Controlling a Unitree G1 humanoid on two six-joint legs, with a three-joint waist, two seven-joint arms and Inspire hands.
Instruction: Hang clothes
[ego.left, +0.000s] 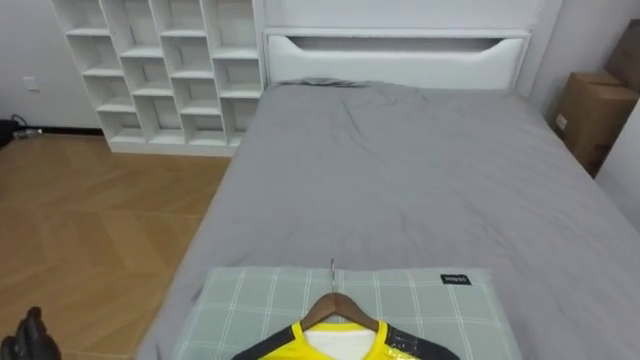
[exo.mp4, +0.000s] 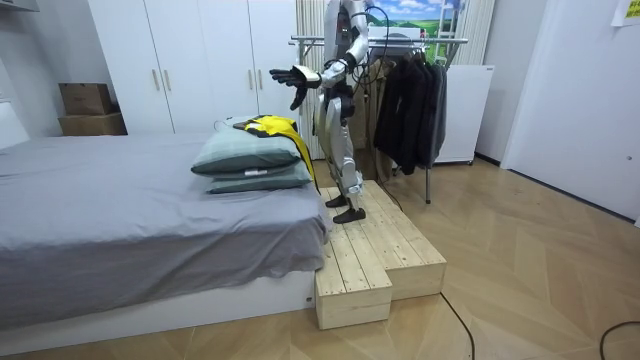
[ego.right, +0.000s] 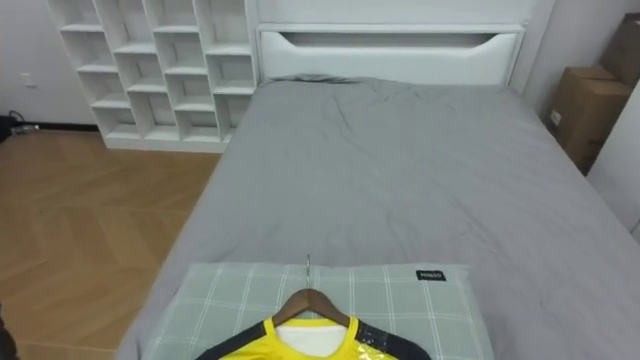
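While left hand (exo.mp4: 290, 77) hovers spread, empty, shirt (ego.left: 300, 346) lies on pillow (ego.left: 440, 312).

A shirt (ego.left: 290, 350) on its hanger (ego.left: 338, 305) lay on a pillow (ego.left: 440, 305) at lower centre, at the near end of the bed (ego.left: 400, 170). The headboard (ego.left: 395, 60) stood at the top, a shelf unit (ego.left: 160, 70) upper left, a box (ego.left: 592, 115) at the right edge. In the room view, a clothes rack (exo.mp4: 410, 90) stood behind a wooden platform (exo.mp4: 385, 255).

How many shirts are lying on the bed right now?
1: the yellow shirt, on a wooden hanger, lies on the checked green pillow at the near end of the bed. Another could be hidden beneath it.
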